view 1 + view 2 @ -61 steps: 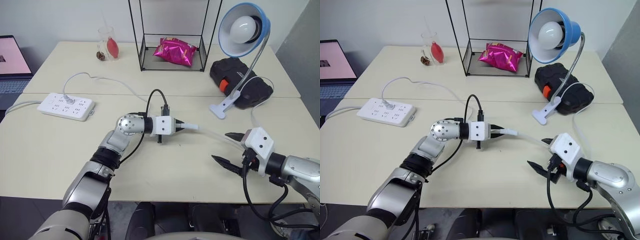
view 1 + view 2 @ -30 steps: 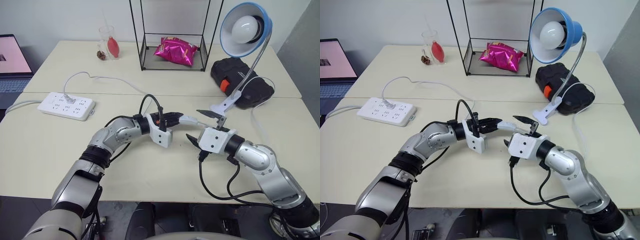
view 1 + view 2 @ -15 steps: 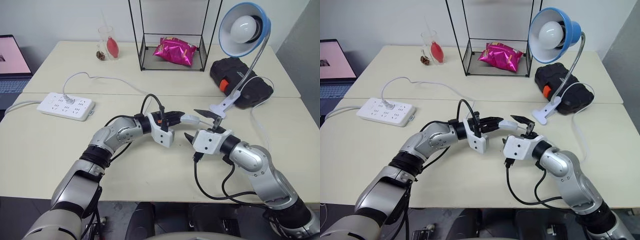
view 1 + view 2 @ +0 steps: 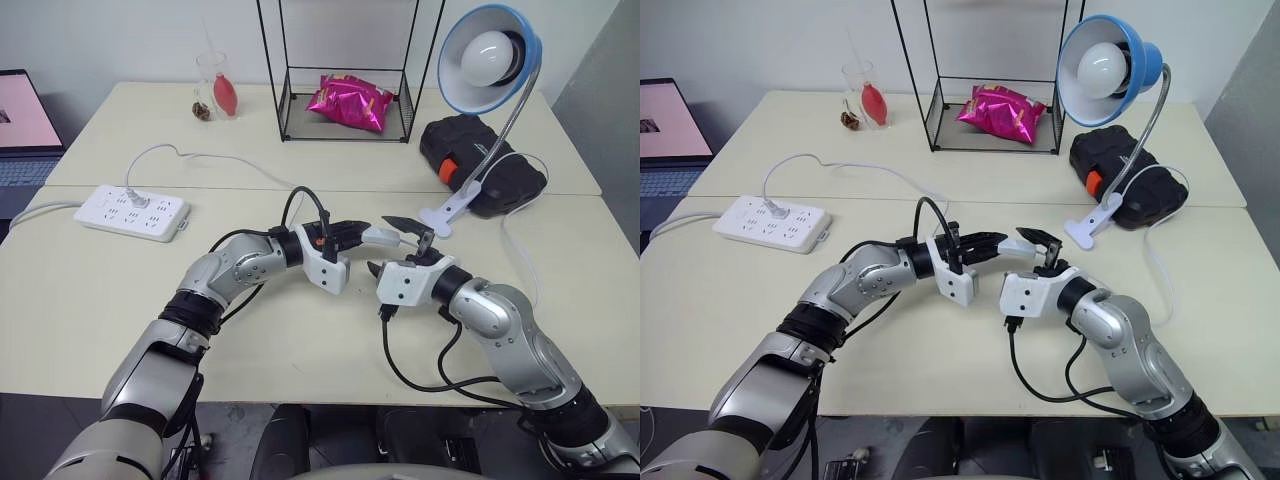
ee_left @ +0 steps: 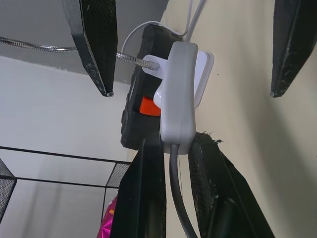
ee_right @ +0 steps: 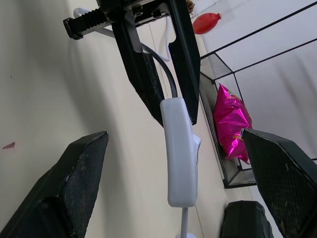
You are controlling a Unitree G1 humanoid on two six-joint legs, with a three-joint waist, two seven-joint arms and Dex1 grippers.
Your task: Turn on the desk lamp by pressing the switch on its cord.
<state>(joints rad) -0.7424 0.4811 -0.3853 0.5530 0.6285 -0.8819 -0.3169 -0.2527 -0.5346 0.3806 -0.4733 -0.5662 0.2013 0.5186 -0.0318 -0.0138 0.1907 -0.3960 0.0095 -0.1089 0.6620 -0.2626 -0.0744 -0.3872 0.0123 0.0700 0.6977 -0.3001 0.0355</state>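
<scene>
Since a second ago the right gripper (image 4: 396, 246) has edged closer to the small white oblong switch (image 4: 381, 237). The switch hangs above the cream table (image 4: 90, 290), clamped at one end by the left gripper (image 5: 174, 148), lying between the right gripper's wide-spread black fingers (image 6: 69, 188), untouched.

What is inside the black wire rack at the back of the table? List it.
The wire rack holds one crinkled pink foil bag, lying on its mesh floor. Nothing else shows in the rack; whatever lies beneath the bag is covered.
</scene>
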